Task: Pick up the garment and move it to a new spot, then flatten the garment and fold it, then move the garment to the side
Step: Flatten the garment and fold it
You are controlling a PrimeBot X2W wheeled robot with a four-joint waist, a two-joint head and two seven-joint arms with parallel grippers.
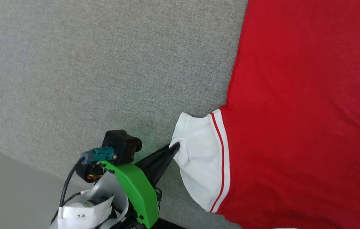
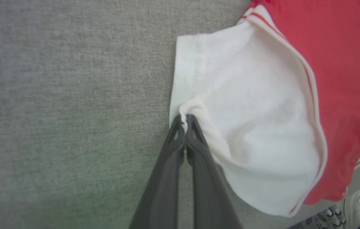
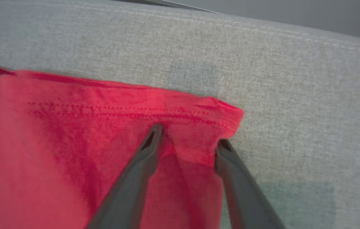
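The garment (image 1: pixel 304 105), a red shirt, lies spread flat over the right of the grey surface, its white sleeve (image 1: pixel 199 159) with red-and-white trim reaching left. My left gripper (image 1: pixel 176 147) is shut on the sleeve's edge; in the left wrist view the fingertips (image 2: pixel 185 121) pinch a small bunch of the white sleeve (image 2: pixel 256 121). In the right wrist view my right gripper (image 3: pixel 188 137) stands open over a hemmed corner of the garment (image 3: pixel 71 159), one finger on the fabric, the other at its edge. The chest lettering is hidden.
The grey fabric surface (image 1: pixel 103 70) stretches wide to the left of the shirt, its rounded edge at the far left and lower left. A seam (image 3: pixel 262 28) runs along the surface's edge beyond the hem. Shoes (image 2: pixel 356 206) stand on the floor past the near edge.
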